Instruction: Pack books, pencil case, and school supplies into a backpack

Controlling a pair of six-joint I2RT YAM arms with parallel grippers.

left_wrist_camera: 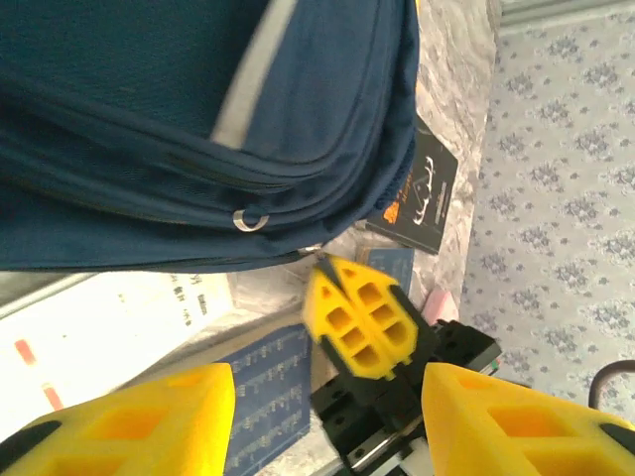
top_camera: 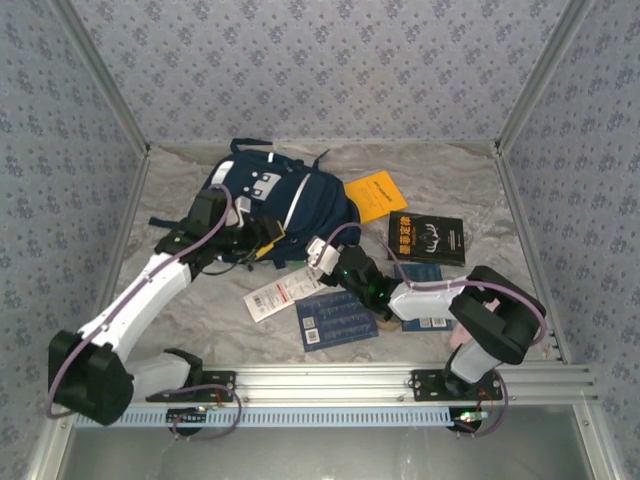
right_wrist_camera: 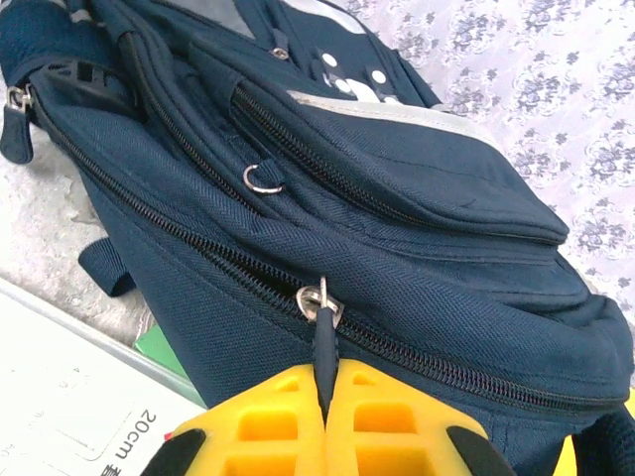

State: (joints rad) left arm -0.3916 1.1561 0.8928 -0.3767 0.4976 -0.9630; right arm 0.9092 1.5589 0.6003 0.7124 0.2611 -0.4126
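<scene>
The navy backpack (top_camera: 275,205) lies at the back left of the table. My right gripper (right_wrist_camera: 325,382) is shut on the dark zipper pull (right_wrist_camera: 324,347) of the backpack (right_wrist_camera: 397,178), just below the metal slider. My left gripper (left_wrist_camera: 327,416) is open beside the pack's near edge, facing the right gripper (left_wrist_camera: 362,322), with nothing between its fingers. An orange book (top_camera: 378,195), a black book (top_camera: 427,238) and a dark blue book (top_camera: 337,318) lie on the table. The white packet (top_camera: 272,297) lies in front of the pack. A green pack (right_wrist_camera: 164,352) peeks out under it. The pencil case is out of view.
A second blue book (top_camera: 420,272) lies partly under my right arm. Aluminium posts and patterned walls close in the table on three sides. A rail (top_camera: 400,380) runs along the near edge.
</scene>
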